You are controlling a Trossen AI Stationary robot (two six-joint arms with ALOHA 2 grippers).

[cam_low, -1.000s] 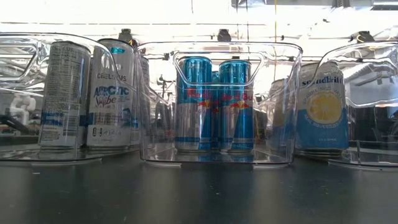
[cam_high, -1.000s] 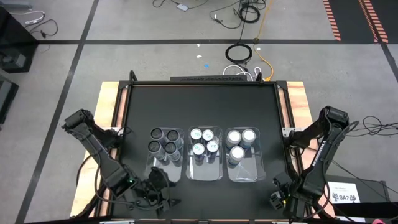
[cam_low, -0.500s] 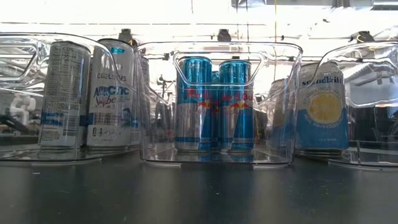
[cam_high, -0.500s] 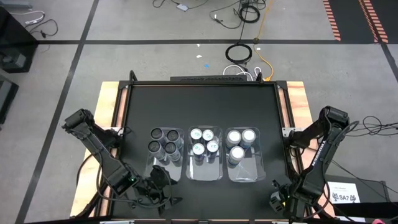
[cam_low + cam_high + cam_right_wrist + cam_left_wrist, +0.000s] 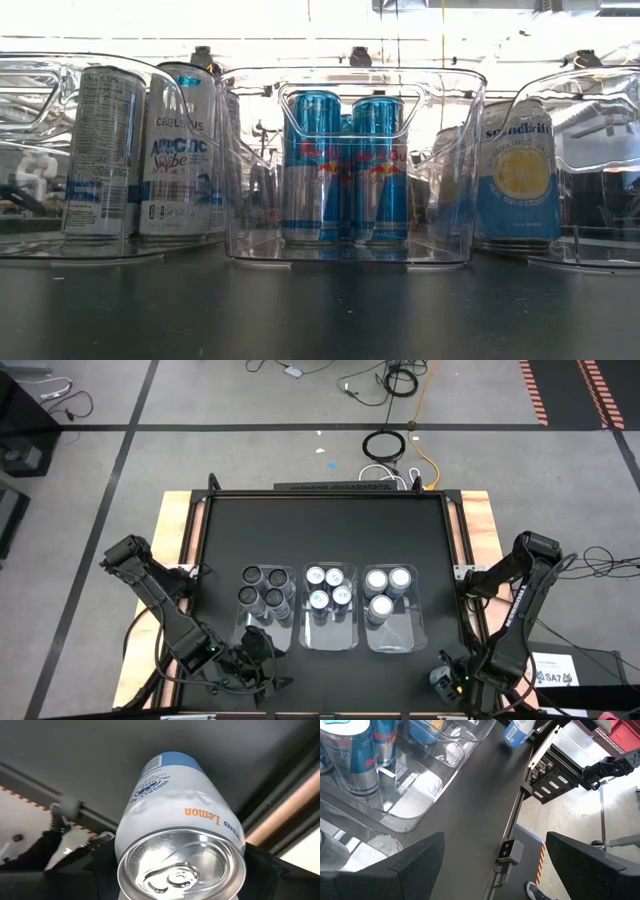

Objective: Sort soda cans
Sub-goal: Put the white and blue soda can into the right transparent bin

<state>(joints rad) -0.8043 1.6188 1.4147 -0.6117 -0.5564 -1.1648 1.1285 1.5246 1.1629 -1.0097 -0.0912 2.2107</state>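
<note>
Soda cans: a white-and-blue lemon can (image 5: 180, 840) is sitting between the right gripper (image 5: 440, 682)'s dark fingers at the table's five o'clock corner, but whether they are clamping it is hard to tell. The left gripper (image 5: 262, 678), fingers spread wide and holding nothing, is hanging at seven o'clock. At mid-table, three clear plastic bins are standing side by side: the left bin (image 5: 262, 635) is holding four dark-topped cans (image 5: 262, 587), the middle bin (image 5: 330, 638) four blue-and-silver cans (image 5: 329, 589), the right bin (image 5: 395, 636) three silver-topped cans (image 5: 386, 589). Glare is blurring the bin walls.
</note>
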